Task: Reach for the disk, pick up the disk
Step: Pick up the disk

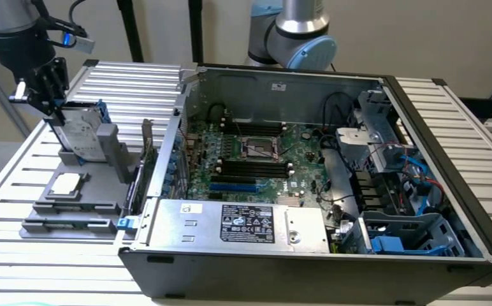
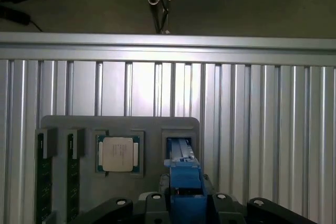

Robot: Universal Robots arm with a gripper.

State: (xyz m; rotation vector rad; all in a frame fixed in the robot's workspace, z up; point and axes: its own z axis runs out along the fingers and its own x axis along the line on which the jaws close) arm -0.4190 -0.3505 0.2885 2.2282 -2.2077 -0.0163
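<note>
The disk (image 1: 83, 131) stands on edge in a slot of a grey holder tray (image 1: 101, 191) at the exterior view's left; it is silver-grey with a white label and a blue bracket along its side. My gripper (image 1: 57, 113) hangs right over the disk's top edge, its black body reaching down from above. In the wrist view the disk's blue bracket (image 2: 184, 174) rises out of its slot in the tray (image 2: 147, 124) straight toward the camera, centred at my gripper (image 2: 184, 199). The disk still sits in the slot.
A small square processor chip (image 1: 65, 185) (image 2: 118, 154) lies in the same tray, with memory sticks (image 2: 41, 177) beside it. An open computer case (image 1: 314, 268) with a grey power supply box (image 1: 238, 223) fills the exterior view's right. The slatted metal table (image 1: 8, 185) carries everything.
</note>
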